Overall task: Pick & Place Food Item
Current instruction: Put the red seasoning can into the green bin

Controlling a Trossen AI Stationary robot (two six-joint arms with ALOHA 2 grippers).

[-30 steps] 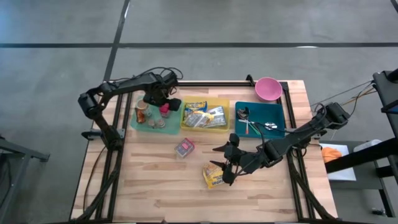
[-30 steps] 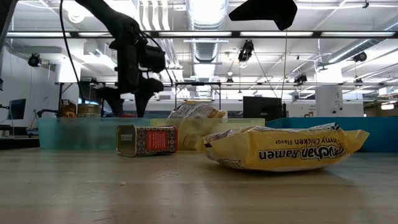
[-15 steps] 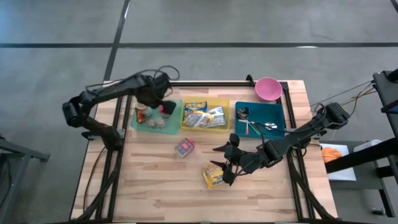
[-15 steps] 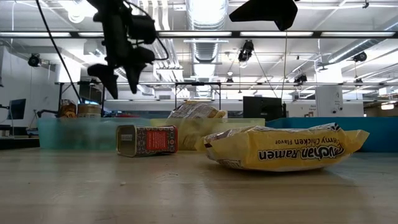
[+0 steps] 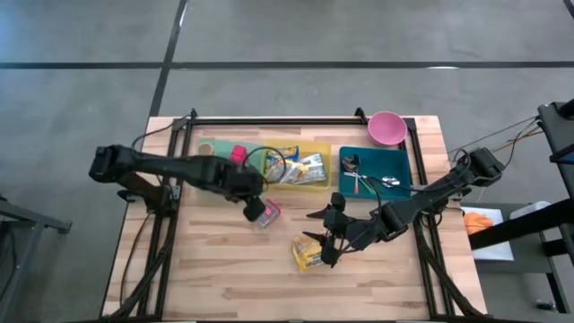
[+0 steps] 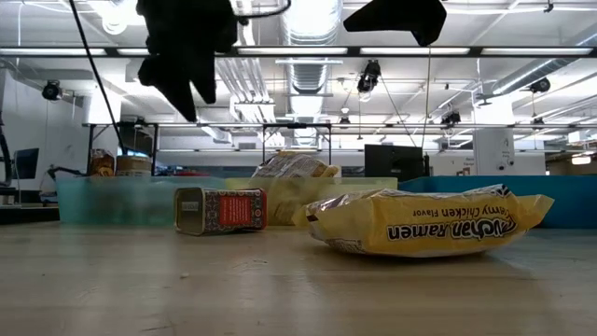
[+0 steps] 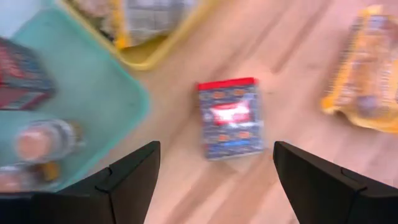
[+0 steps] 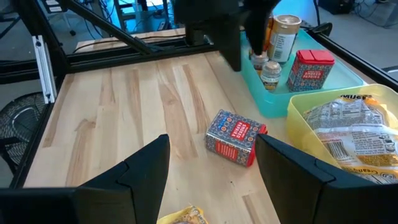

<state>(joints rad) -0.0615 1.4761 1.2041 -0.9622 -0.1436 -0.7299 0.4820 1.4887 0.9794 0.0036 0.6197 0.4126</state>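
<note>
Left claw [image 5: 252, 205] hovers wide open and empty right above the red-topped tin [image 5: 266, 213] lying on the counter [image 5: 215, 269] beside the yellow tray [image 5: 296, 184], while the right claw [image 5: 325, 240], parted, waits over the ramen packet [image 5: 308, 255].

site: lab or workshop hall; evidence: exposed ceiling ducts [image 6: 303, 23]; strip lights [image 6: 522, 53]; concrete floor [image 5: 90, 99]

Pale matt wood table [image 5: 215, 260]; glossy crinkled plastic ramen packet [image 6: 424, 224]; printed tin [image 7: 229, 117]
</note>
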